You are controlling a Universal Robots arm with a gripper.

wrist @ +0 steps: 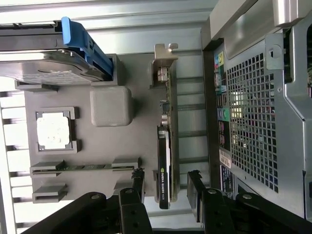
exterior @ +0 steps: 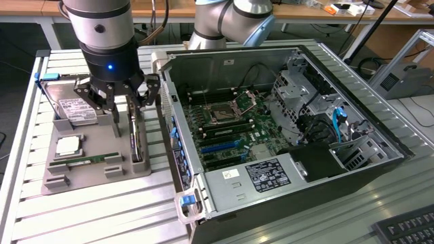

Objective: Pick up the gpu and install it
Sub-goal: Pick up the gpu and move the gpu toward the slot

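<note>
The gpu (exterior: 137, 140) stands on its long edge in a slot of the grey holder tray (exterior: 95, 175), just beside the open computer case. In the wrist view the gpu (wrist: 165, 146) is edge-on, with its silver bracket at the far end and a dark face with a label near my fingers. My gripper (exterior: 129, 119) hangs over the card's near end. The gripper (wrist: 166, 183) is open, one finger (wrist: 139, 180) on each side of the card, with a gap to the card on both sides. Nothing is held.
The tray also holds a hard drive with a blue handle (exterior: 71, 104), a CPU (exterior: 68, 146) and a RAM stick (exterior: 85, 161). The open case (exterior: 379, 152) exposes the motherboard (exterior: 224, 122) and its blue slots (exterior: 220, 147). A keyboard (exterior: 407, 229) lies at the exterior view's lower right.
</note>
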